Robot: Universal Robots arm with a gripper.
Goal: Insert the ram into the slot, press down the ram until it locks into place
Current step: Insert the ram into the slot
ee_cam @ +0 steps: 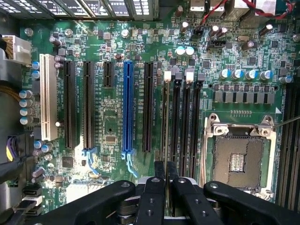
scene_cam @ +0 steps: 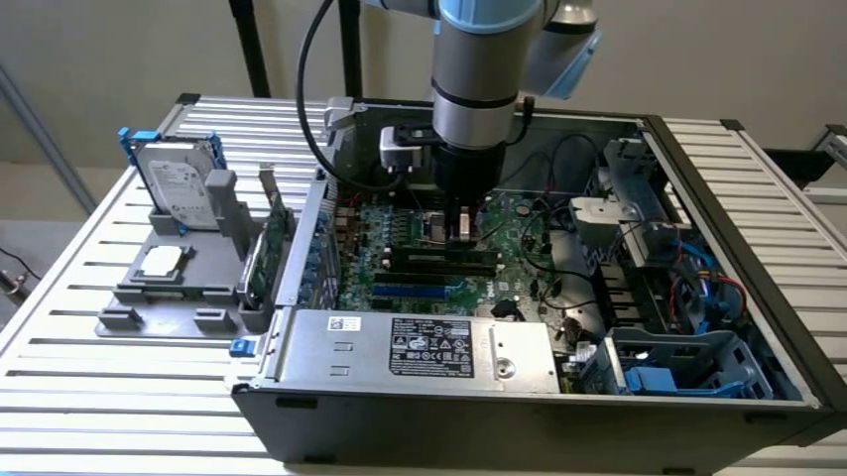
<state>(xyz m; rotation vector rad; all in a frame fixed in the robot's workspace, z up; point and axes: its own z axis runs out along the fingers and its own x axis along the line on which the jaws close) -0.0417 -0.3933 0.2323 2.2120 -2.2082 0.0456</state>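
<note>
My gripper (ee_cam: pixel 166 165) hangs low over the motherboard inside the open computer case, its two black fingers (ee_cam: pixel 159 172) shut on the ram (ee_cam: pixel 166 123). The ram appears edge-on as a thin line running along the first of several parallel black memory sockets. That slot (ee_cam: pixel 167 76) has a pale latch at its far end; I cannot tell how deep the ram sits in it. In the exterior view the gripper (scene_cam: pixel 462 236) points straight down just above the black sockets (scene_cam: pixel 437 262) in the middle of the board.
Beside the memory sockets lie the open CPU socket (ee_cam: pixel 239 159), a blue slot (ee_cam: pixel 127 108) and a white slot (ee_cam: pixel 47 96). The power supply (scene_cam: pixel 411 347) and drive cage (scene_cam: pixel 688 362) bound the case front. A hard drive (scene_cam: pixel 179 193) and a green card (scene_cam: pixel 272 248) stand on a grey fixture.
</note>
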